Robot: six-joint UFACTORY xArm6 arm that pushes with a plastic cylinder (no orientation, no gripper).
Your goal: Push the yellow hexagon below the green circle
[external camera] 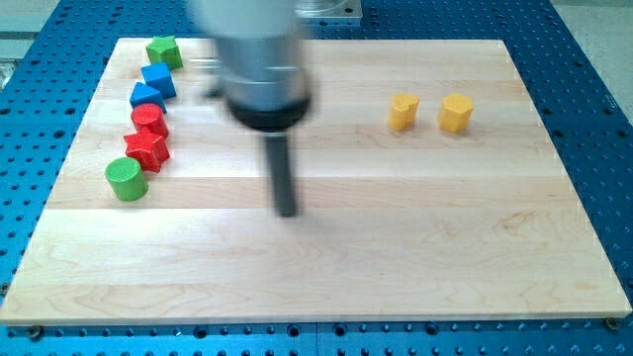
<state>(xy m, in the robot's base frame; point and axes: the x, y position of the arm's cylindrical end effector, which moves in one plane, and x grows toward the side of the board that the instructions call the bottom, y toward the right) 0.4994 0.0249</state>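
One tip [287, 211] between green circle [127, 180] and yellow hexagon [456, 113]

Board [396, 247]: pale wood, grain stripes. Surround [603, 119]: blue w/ hole grid. Blocks: 2 yellow, hexagon [455, 113] & heart-ish [402, 111]; green circle [126, 180], green block [163, 50]; 2 blue; 2 red. My tip [287, 212]: dark.

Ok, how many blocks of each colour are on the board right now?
Green: 2, star-like block and circle
Blue: 2, cube and block
Red: 2, block and star
Yellow: 2, heart-like block and hexagon
Total: 8
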